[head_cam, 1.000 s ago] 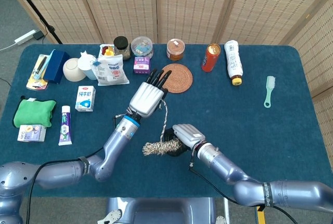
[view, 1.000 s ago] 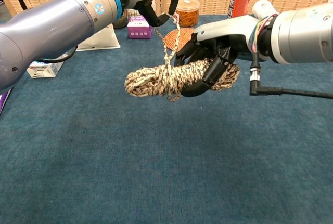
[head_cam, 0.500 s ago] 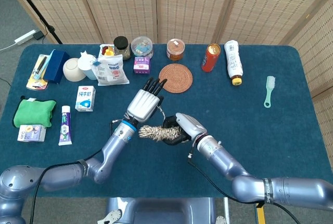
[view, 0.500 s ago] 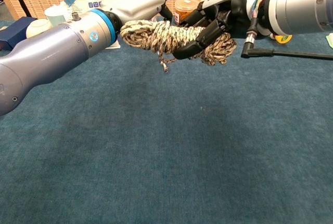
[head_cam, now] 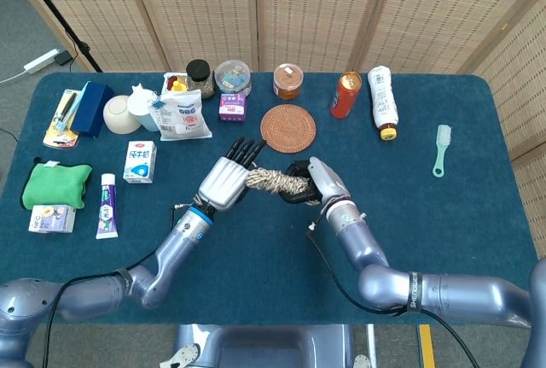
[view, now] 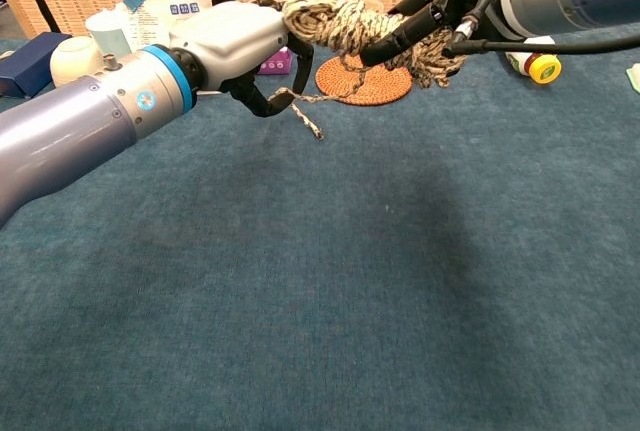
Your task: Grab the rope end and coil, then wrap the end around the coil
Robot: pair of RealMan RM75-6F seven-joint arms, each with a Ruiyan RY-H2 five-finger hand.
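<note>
- The right hand has lifted the coil [view: 360, 23] higher and farther from the robot than 1 second ago; in the chest view it has risen from mid-frame to the top edge.
- Nearest, the left hand [view: 245, 46] has its fingers curled around the rope end [view: 305, 116], which dangles from that hand with its tip loose.
- Just beyond, the right hand [view: 440, 11] clenches the coil's right portion, held clear above the table [view: 300, 301].
- Progress, as I judge it: end and coil are both grabbed, and some strands already cross the bundle; more wrapping and securing seem left.
- Farther back, upper centre of the head view: 1 woven coaster [head_cam: 288, 128], 1 red can [head_cam: 345, 95], 1 white bottle [head_cam: 381, 102].
</note>
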